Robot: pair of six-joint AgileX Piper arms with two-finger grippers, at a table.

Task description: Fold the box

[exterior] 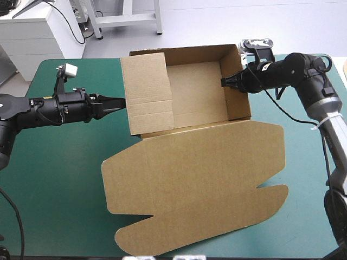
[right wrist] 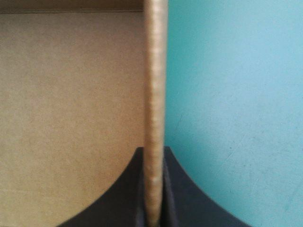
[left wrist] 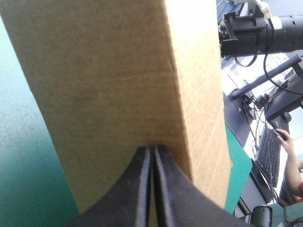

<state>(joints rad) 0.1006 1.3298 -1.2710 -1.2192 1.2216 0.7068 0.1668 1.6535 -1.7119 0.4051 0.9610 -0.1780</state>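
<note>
The brown box stands as an open tray at the table's far middle, with its lid lying flat toward the front. A left flap leans inward over the tray's left side. My left gripper is shut, its tip touching the outer face of that flap; in the left wrist view the black fingers meet in a point against the brown board. My right gripper is shut on the tray's right wall; the wall's edge runs up between its fingers.
Teal-green cover lies bare at the front left of the lid and in a strip to the right of the box. The lid's cut tabs reach close to the table's front edge.
</note>
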